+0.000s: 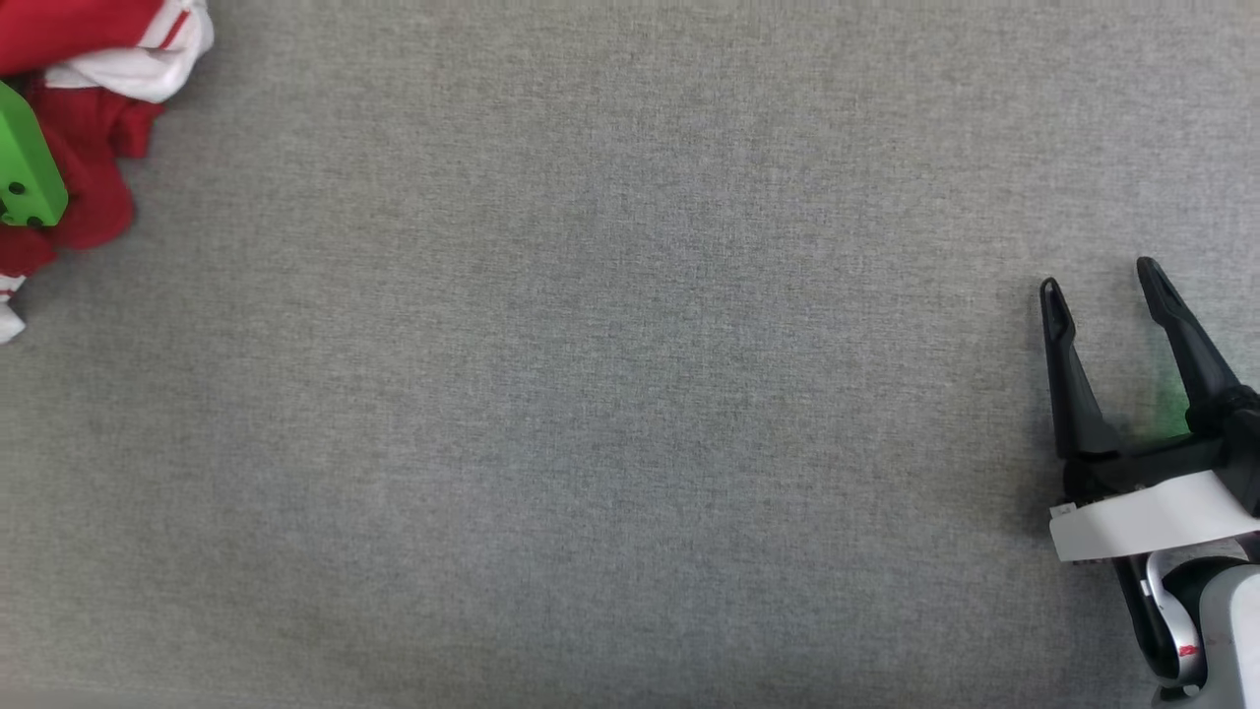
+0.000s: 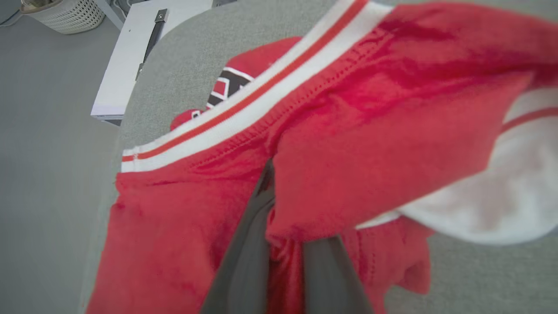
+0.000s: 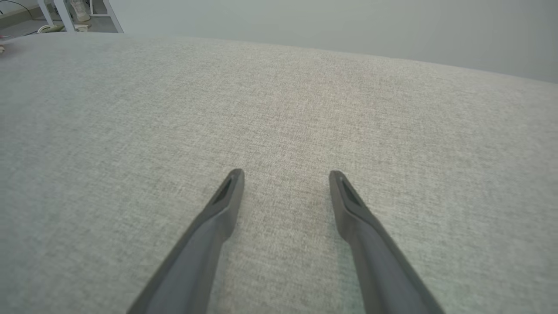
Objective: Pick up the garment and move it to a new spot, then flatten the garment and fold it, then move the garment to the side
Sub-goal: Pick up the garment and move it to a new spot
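Note:
The garment (image 1: 89, 128), red with white striped trim, lies bunched at the far left edge of the head view, partly behind a green part of my left arm (image 1: 25, 167). In the left wrist view the garment (image 2: 357, 131) is lifted in folds, with black-and-white lettering showing farther back. My left gripper (image 2: 283, 205) is shut on a fold of the red cloth, which hides its fingertips. My right gripper (image 1: 1102, 281) hangs open over bare table at the lower right, far from the garment. Its fingers (image 3: 226, 196) hold nothing.
The grey fabric-covered table (image 1: 630, 394) stretches wide between the garment and my right gripper. Past the table's edge by the garment stand a white cabinet (image 2: 130, 65) and a white woven basket (image 2: 65, 15) on the floor.

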Robot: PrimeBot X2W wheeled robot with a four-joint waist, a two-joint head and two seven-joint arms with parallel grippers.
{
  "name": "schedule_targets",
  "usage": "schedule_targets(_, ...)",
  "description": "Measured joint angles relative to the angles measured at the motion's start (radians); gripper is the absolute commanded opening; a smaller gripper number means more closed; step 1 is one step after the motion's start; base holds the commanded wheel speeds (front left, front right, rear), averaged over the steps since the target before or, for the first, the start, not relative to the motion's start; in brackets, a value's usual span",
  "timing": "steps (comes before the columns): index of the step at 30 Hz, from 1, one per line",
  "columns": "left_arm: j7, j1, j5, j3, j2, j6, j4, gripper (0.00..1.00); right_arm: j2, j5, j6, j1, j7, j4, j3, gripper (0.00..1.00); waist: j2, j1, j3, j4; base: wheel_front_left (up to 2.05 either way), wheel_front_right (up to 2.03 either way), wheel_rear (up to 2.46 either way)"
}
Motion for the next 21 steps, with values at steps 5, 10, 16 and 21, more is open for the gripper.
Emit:
schedule_targets(5,-0.137,0.0,-0.001,0.019,-0.01,0.0,0.016,0.0,0.009,0.001,0.0,0.002,-0.006,0.032,0.001,1.0,0.0,0.0,-0.054,0.008,0.0,0.0,0.0)
schedule_targets(10,-0.239,0.005,0.008,0.017,-0.03,0.001,-0.002,0.0,0.027,0.006,0.0,0.02,-0.026,0.077,0.002,1.0,0.0,0.0,-0.125,0.014,0.0,0.0,0.0)
schedule_targets(16,-0.3,0.028,0.033,-0.006,-0.054,0.023,-0.092,0.0,0.056,0.008,0.0,0.047,-0.056,0.135,0.003,1.0,0.0,-0.0001,-0.23,0.018,0.0,0.0,0.0)
schedule_targets(21,-0.291,0.064,0.048,-0.032,-0.081,0.05,-0.22,0.0,0.081,0.008,0.0,0.074,-0.069,0.166,-0.001,1.0,0.0,-0.0002,-0.326,0.017,0.0,0.0,0.0)
